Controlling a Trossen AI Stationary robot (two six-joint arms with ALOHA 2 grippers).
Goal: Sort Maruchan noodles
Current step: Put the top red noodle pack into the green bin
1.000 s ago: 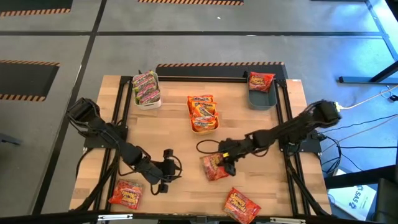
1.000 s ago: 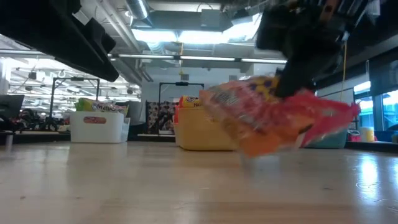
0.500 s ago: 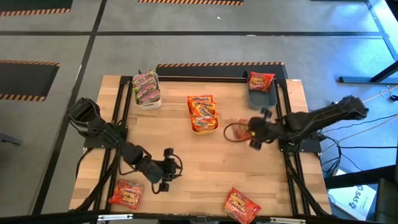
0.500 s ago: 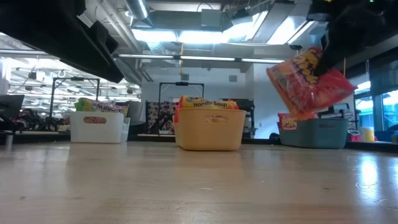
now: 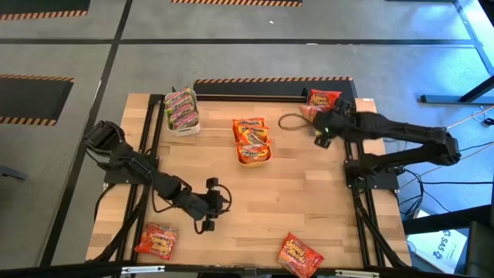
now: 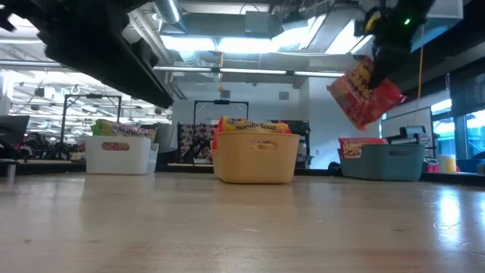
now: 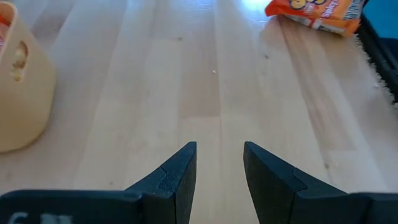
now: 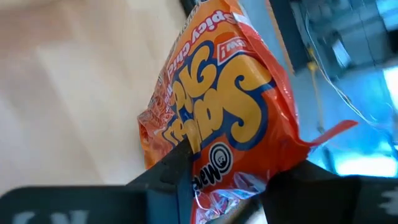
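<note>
My right gripper (image 5: pixel 318 131) is shut on a red-orange Maruchan packet (image 6: pixel 364 91) and holds it in the air beside the blue bin (image 5: pixel 324 122) at the far right. That bin holds another red packet (image 5: pixel 324 99). Two more red packets (image 5: pixel 157 241) (image 5: pixel 299 256) lie flat near the table's front edge. The white bin (image 5: pixel 183 123) holds green-pink packets and the yellow bin (image 5: pixel 252 158) holds orange ones. My left gripper (image 7: pixel 219 168) stands open over bare wood at the near left, with nothing between its fingers. My right gripper pinches the packet's end by the maker's logo (image 8: pixel 217 165) between its two fingers (image 8: pixel 177 168). The fingers slant down at it from above. The packet hangs tilted below them (image 6: pixel 362 95), clear of the table and higher than the bins' rims.
The three bins stand in a row along the far side of the table. A dark cable loop (image 5: pixel 289 121) on my right gripper hangs left of the blue bin. Bare wood fills the table's middle. Black frame rails (image 5: pixel 356 193) run along the left and right sides.
My right gripper has carried the packet up from above the table's middle toward the far right corner, to the blue bin, turning on the way. The packet, which was already tilted off the table, now hangs higher in the air.
</note>
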